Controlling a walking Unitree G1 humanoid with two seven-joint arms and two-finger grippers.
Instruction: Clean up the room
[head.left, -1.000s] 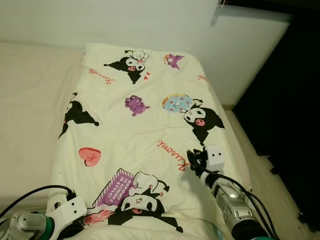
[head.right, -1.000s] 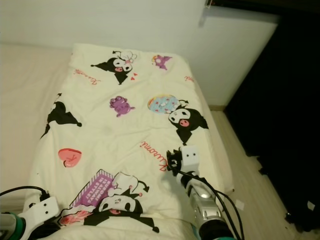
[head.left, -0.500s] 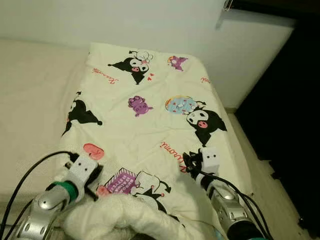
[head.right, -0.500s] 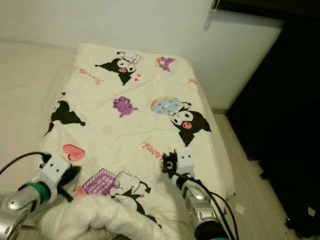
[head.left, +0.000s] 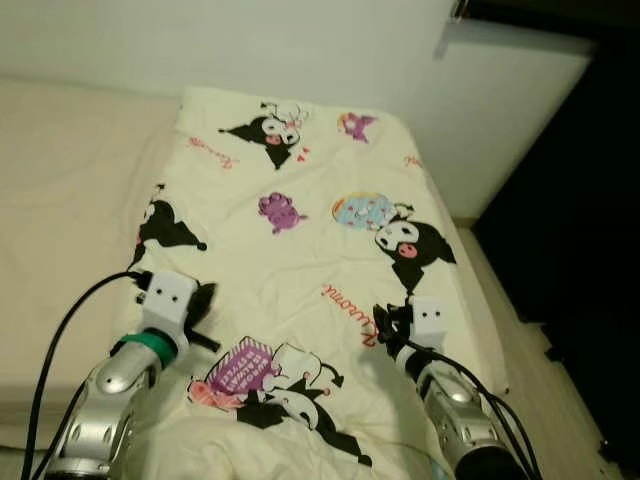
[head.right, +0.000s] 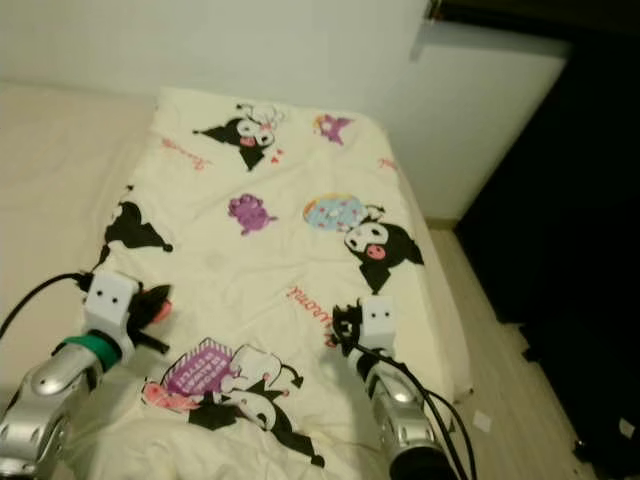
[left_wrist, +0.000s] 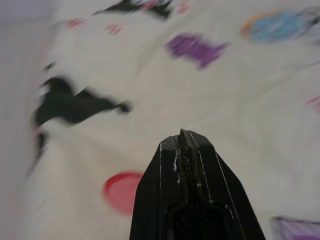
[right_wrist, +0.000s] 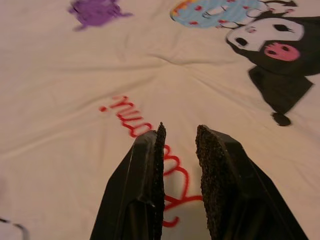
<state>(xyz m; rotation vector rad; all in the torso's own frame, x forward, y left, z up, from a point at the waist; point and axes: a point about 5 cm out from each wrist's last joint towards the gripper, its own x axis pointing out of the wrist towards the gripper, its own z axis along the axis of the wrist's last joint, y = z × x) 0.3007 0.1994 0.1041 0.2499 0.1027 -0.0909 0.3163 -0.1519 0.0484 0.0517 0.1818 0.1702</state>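
Now | left pincer pressed together | right pincer spread | over blanket | wall beyond

A white wall is running across the top of the frame, while light wooden flooring is showing at lower right beside a dark area.

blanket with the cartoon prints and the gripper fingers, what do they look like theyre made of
The blanket looks like soft matte cloth, maybe cotton or fleece: it creases and bunches at the near edge, with no shine. The right gripper's fingers look like hard black plastic with rough, gritty inner pads, perhaps rubber or grip tape.
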